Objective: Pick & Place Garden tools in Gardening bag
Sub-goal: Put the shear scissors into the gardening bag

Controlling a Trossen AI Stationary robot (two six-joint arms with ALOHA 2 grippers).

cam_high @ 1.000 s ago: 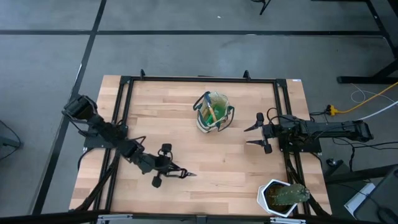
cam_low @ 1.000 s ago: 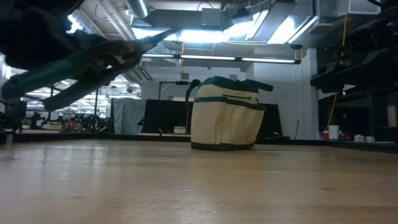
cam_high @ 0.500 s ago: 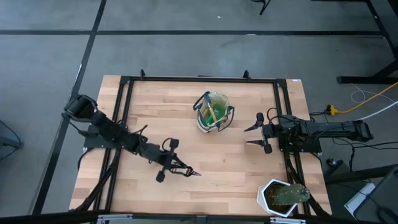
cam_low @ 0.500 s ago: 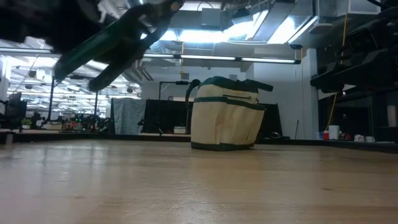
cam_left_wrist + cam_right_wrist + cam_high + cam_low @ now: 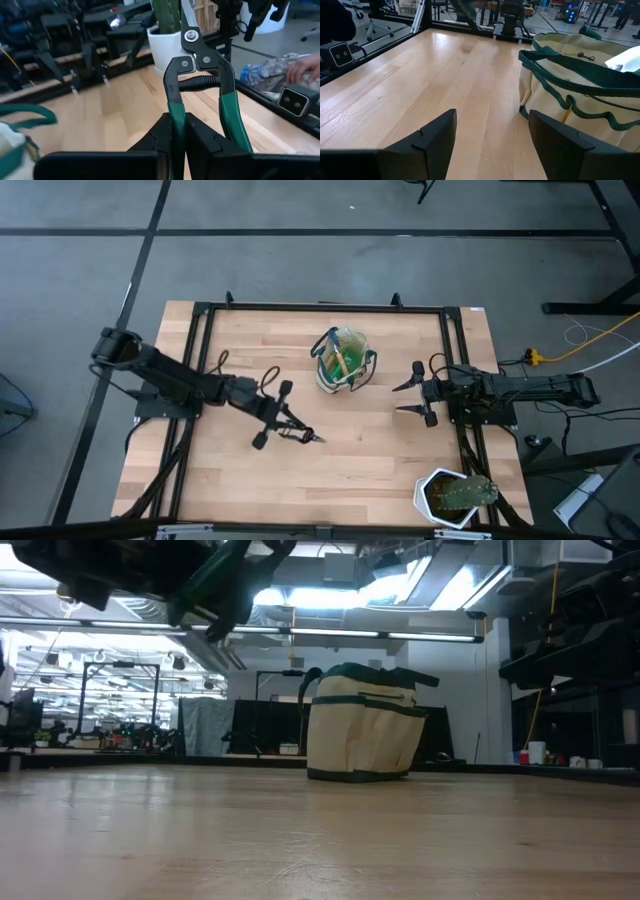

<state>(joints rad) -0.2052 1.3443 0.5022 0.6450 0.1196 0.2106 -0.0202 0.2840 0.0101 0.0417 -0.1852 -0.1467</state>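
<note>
Carried nearer the gardening bag (image 5: 343, 359), the left gripper (image 5: 277, 417) clamps pruning shears (image 5: 296, 434) whose tip points rightward.

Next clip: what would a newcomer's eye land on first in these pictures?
The left gripper, over the wooden table's near-left middle, is shut on green-and-black-handled pruning shears and holds them above the surface. The tan-and-cream fabric gardening bag with dark green trim stands toward the far centre. The right gripper waits open at the table's right side, beside the bag.
</note>
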